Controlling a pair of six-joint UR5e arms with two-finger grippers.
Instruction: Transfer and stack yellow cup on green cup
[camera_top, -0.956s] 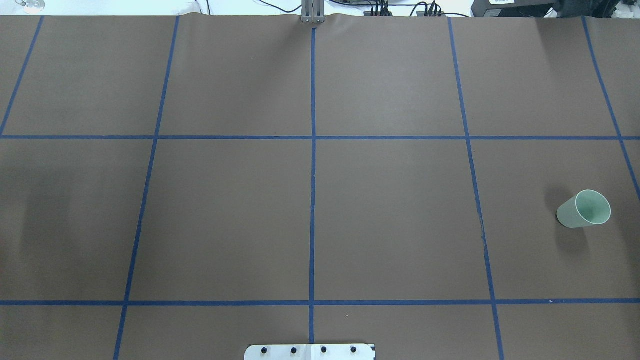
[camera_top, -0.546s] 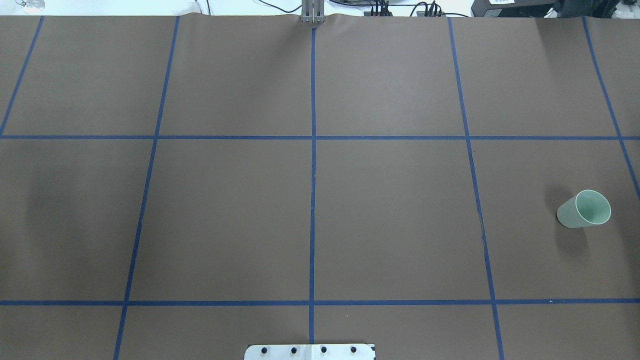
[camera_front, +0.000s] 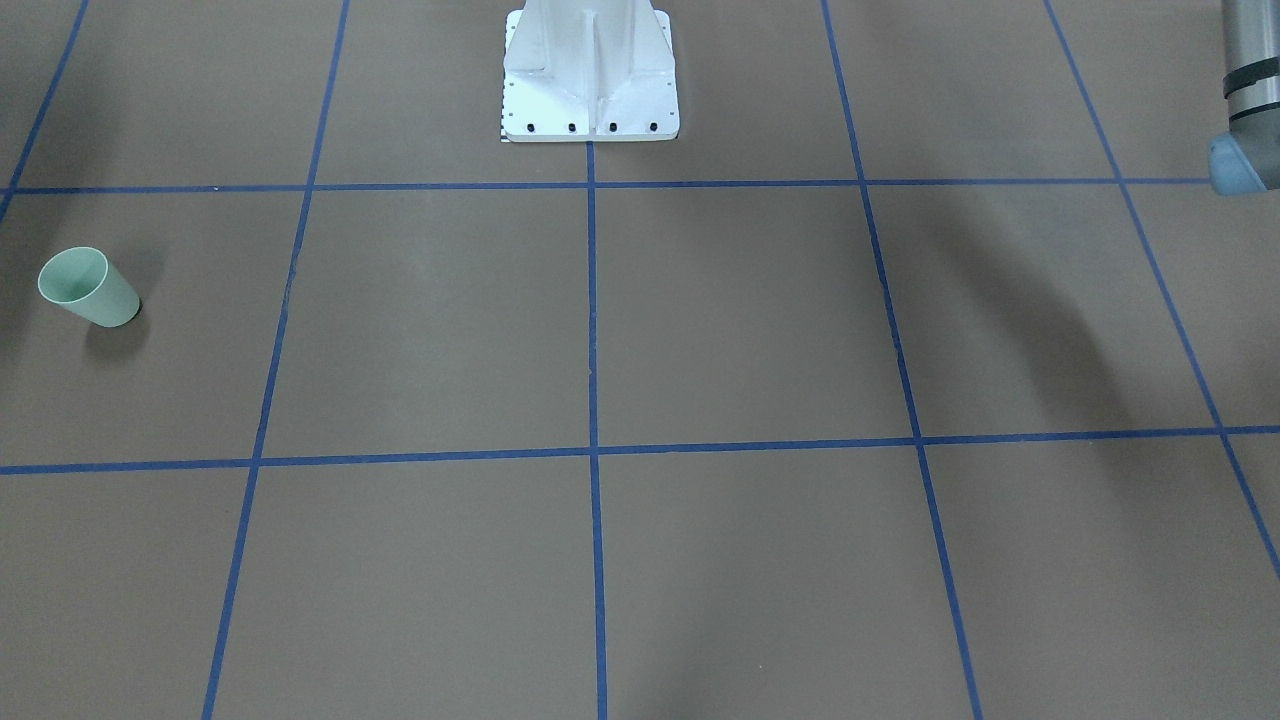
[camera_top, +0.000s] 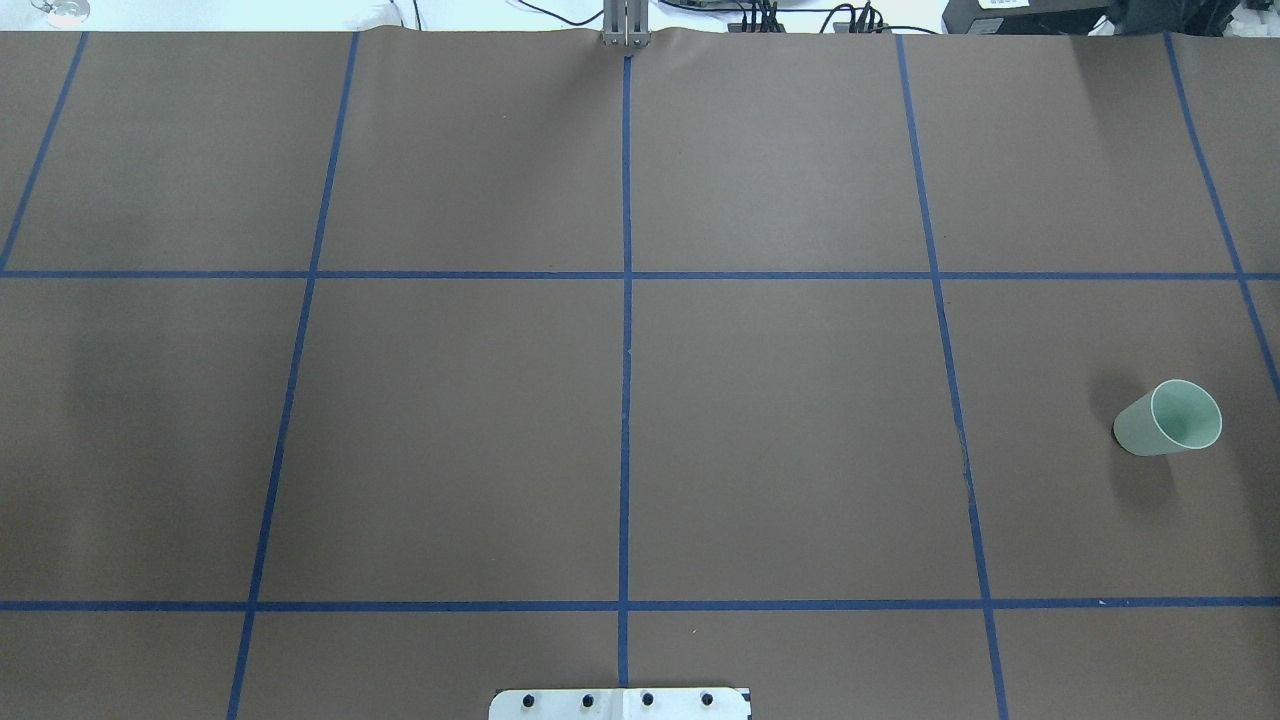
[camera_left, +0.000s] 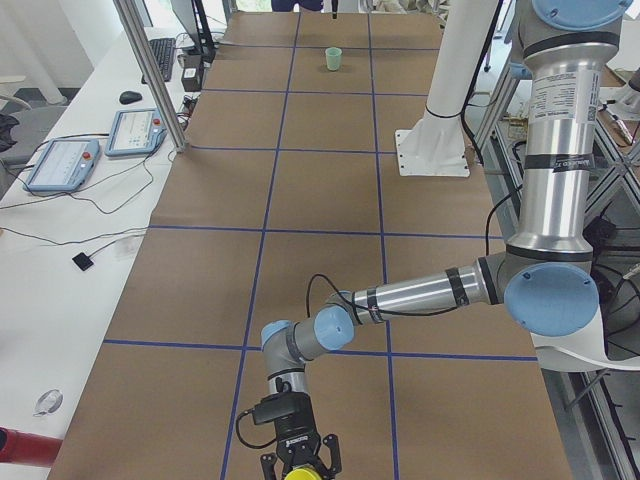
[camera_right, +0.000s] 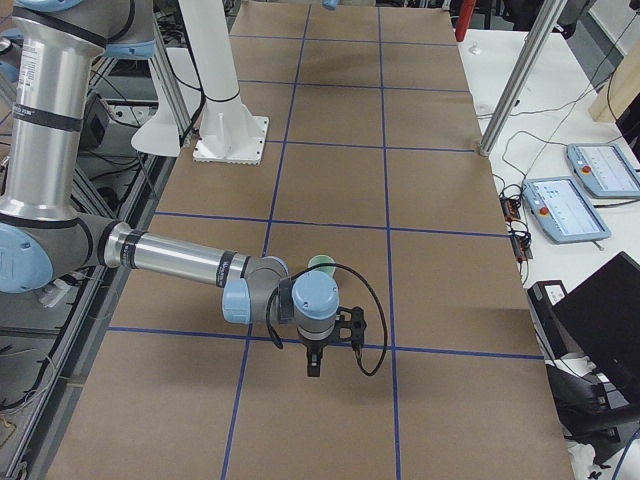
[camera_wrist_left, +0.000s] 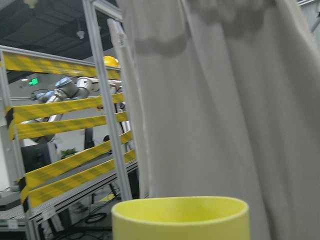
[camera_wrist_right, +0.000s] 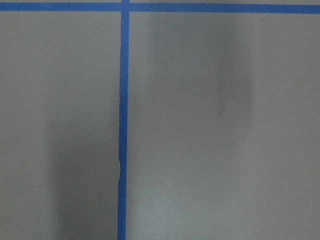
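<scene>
Front-facing: a matte brown worktop gridded with blue tape. The pale green cup stands upright at its right-arm end.

Overhead: the same flat sheet, cables at its far edge.

Exterior left: the left gripper is cut off at the frame's bottom, and its opening cannot be told.

Exterior right: the right gripper hangs over the worktop, wide open.

Left wrist: the smooth yellow cup rim sits low, before a white curtain.

The pale mint-green plastic tumbler stands upright, empty, on the robot's far right; the bright yellow plastic tumbler shows only its rim.
</scene>
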